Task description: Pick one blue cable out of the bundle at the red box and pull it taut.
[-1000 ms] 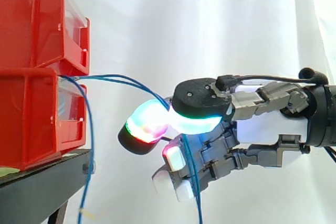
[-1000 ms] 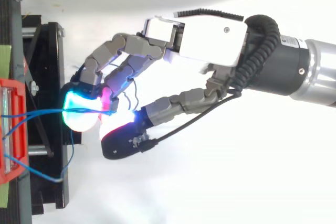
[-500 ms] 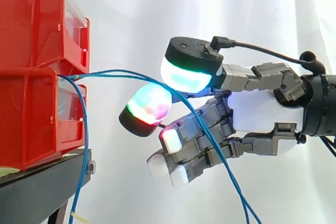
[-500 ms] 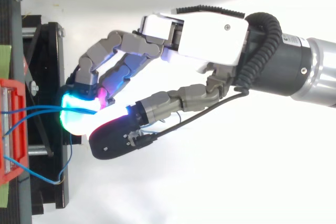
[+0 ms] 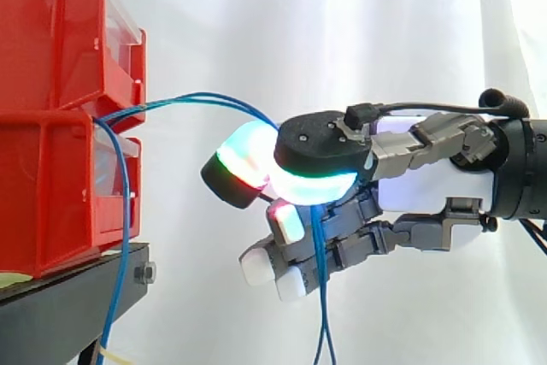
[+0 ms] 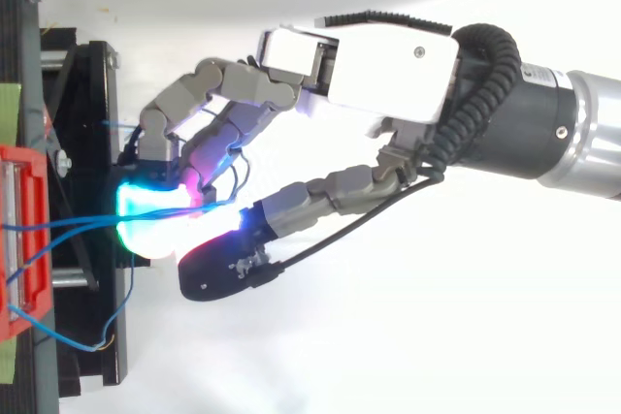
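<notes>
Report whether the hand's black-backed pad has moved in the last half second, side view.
Yes. Against the red bins, the hand's black-backed pad has dropped, closing onto the neighbouring pad with the blue cable between them.

"Any writing on my feeds worth logging?"

"None I can read. In my top view there's a small pale mark on the black wrist (image 6: 527,109), but it's too small for me to make out."

"And the bins (image 5: 51,126)?"

"From the side I get plain red walls and clear fronts. If either carries a label or number, I can't tell from here."
</notes>
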Controlling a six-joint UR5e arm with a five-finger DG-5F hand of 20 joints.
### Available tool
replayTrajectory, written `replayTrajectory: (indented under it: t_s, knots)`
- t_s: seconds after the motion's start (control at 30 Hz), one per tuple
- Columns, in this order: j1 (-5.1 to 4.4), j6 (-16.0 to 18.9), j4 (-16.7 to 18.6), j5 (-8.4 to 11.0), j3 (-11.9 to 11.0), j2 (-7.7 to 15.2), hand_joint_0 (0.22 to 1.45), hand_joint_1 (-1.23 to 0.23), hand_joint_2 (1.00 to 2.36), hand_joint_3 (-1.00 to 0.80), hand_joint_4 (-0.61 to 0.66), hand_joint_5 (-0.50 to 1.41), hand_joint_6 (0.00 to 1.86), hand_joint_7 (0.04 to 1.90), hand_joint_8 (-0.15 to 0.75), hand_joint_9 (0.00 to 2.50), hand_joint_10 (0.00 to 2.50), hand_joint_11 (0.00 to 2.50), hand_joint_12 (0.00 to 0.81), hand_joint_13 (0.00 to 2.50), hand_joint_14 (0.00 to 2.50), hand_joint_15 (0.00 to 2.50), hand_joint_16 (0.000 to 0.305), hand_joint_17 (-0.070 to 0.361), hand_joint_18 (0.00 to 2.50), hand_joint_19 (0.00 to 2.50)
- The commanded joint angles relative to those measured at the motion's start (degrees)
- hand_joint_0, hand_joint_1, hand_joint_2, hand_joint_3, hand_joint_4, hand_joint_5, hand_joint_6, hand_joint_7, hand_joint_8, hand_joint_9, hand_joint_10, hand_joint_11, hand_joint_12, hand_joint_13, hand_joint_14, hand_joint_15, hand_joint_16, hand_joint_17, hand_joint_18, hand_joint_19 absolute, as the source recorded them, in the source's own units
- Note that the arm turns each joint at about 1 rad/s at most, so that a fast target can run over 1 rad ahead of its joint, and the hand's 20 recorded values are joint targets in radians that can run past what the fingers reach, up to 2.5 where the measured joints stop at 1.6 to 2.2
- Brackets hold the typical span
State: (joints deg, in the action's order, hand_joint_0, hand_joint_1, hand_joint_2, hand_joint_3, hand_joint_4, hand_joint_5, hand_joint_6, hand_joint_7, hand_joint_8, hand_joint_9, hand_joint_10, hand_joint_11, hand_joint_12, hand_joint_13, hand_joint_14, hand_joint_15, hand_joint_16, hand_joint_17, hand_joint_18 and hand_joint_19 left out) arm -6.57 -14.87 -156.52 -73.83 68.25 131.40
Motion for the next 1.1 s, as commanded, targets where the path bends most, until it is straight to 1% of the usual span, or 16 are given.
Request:
replayTrajectory:
  t_s: [0.0, 0.03, 0.1, 0.13, 0.2, 0.27, 0.37, 0.4, 0.43, 0.5, 0.57, 0.63, 0.67, 0.93, 0.97, 1.07]
  knots:
    - [-0.02, -0.1, 0.0, 0.0, 0.0, 0.0, 0.82, -0.92, 1.01, -0.43, -0.14, -0.15, 1.0, 0.8, 0.36, 0.98, 0.01, 0.81, 0.359, 0.83, 0.01, 0.39, 0.046, 0.103, 0.73, 0.41]
    - [-0.02, -0.1, 0.0, 0.0, 0.0, 0.0, 0.81, -0.93, 1.0, -0.47, -0.12, -0.15, 1.0, 0.77, 0.356, 0.98, 0.01, 0.8, 0.359, 0.83, 0.01, 0.38, 0.046, 0.104, 0.75, 0.39]
    - [-0.02, -0.1, 0.0, 0.0, 0.0, 0.0, 0.67, -0.96, 1.0, -0.5, 0.01, -0.15, 0.99, 0.63, 0.362, 0.98, 0.0, 0.82, 0.36, 0.83, 0.01, 0.39, 0.047, 0.105, 0.76, 0.4]
    - [-0.02, -0.1, 0.0, 0.0, 0.0, 0.0, 0.57, -0.92, 1.0, -0.5, 0.02, -0.14, 0.97, 0.7, 0.378, 1.0, 0.01, 0.81, 0.371, 0.83, 0.01, 0.4, 0.049, 0.11, 0.76, 0.43]
    - [-0.11, 0.0, 0.0, -0.09, 0.0, 0.0, 0.48, -0.78, 1.0, -0.5, 0.04, -0.13, 0.95, 0.74, 0.414, 1.05, 0.0, 0.79, 0.401, 0.85, 0.01, 0.41, 0.055, 0.125, 0.78, 0.45]
    - [-0.11, 0.1, -0.2, -0.09, 0.0, 0.0, 0.47, -0.63, 1.0, -0.5, 0.04, -0.11, 0.93, 0.78, 0.425, 1.09, 0.0, 0.77, 0.416, 0.86, 0.01, 0.41, 0.057, 0.128, 0.77, 0.46]
    - [-0.11, 0.2, -0.4, -0.09, 0.0, 0.0, 0.53, -0.43, 1.0, -0.5, 0.01, -0.11, 0.91, 0.82, 0.401, 1.11, 0.01, 0.75, 0.396, 0.85, 0.01, 0.42, 0.052, 0.118, 0.72, 0.5]
    - [-0.11, 0.2, -0.4, -0.09, 0.0, 0.0, 0.55, -0.41, 1.0, -0.48, 0.01, -0.11, 0.91, 0.83, 0.399, 1.11, 0.01, 0.75, 0.389, 0.84, 0.01, 0.42, 0.051, 0.115, 0.7, 0.5]
    - [-0.11, 0.2, -0.4, -0.09, 0.0, 0.0, 0.57, -0.43, 1.0, -0.45, 0.01, -0.11, 0.91, 0.84, 0.398, 1.11, 0.01, 0.75, 0.386, 0.84, 0.01, 0.43, 0.05, 0.114, 0.7, 0.51]
    - [-0.11, 0.2, -0.5, -0.09, 0.0, 0.0, 0.58, -0.55, 1.01, -0.34, 0.02, -0.12, 0.91, 0.85, 0.405, 1.1, 0.01, 0.76, 0.392, 0.84, 0.01, 0.42, 0.051, 0.114, 0.7, 0.51]
    - [-0.11, 0.2, -0.5, -0.09, 0.0, 0.0, 0.58, -0.64, 1.02, -0.27, 0.05, -0.12, 0.92, 0.83, 0.401, 1.09, 0.01, 0.8, 0.388, 0.85, 0.01, 0.42, 0.05, 0.113, 0.71, 0.5]
    - [-0.11, 0.2, -0.5, -0.09, 0.0, 0.0, 0.61, -0.77, 1.02, -0.24, 0.06, -0.13, 0.95, 0.78, 0.401, 1.07, 0.01, 0.83, 0.385, 0.85, 0.01, 0.43, 0.05, 0.113, 0.73, 0.49]
    - [-0.11, 0.2, -0.6, -0.09, 0.0, 0.0, 0.62, -0.8, 1.02, -0.23, 0.05, -0.14, 0.95, 0.77, 0.397, 1.06, 0.01, 0.84, 0.382, 0.85, 0.01, 0.43, 0.05, 0.113, 0.74, 0.48]
    - [-0.11, 0.2, -0.6, 0.0, 0.0, 0.0, 0.71, -0.87, 1.02, -0.22, -0.08, -0.14, 0.97, 0.84, 0.389, 1.04, 0.01, 0.84, 0.374, 0.87, 0.01, 0.41, 0.049, 0.11, 0.79, 0.45]
    - [-0.11, 0.2, -0.6, 0.0, 0.0, 0.0, 0.73, -0.87, 1.02, -0.23, -0.1, -0.15, 0.98, 0.85, 0.384, 1.04, 0.01, 0.84, 0.373, 0.86, 0.01, 0.4, 0.049, 0.109, 0.79, 0.45]
    - [-0.11, 0.1, -0.6, 0.0, 0.0, 0.0, 0.79, -0.89, 1.02, -0.3, -0.16, -0.16, 1.0, 0.79, 0.372, 1.0, 0.0, 0.84, 0.37, 0.85, 0.01, 0.4, 0.048, 0.108, 0.77, 0.44]
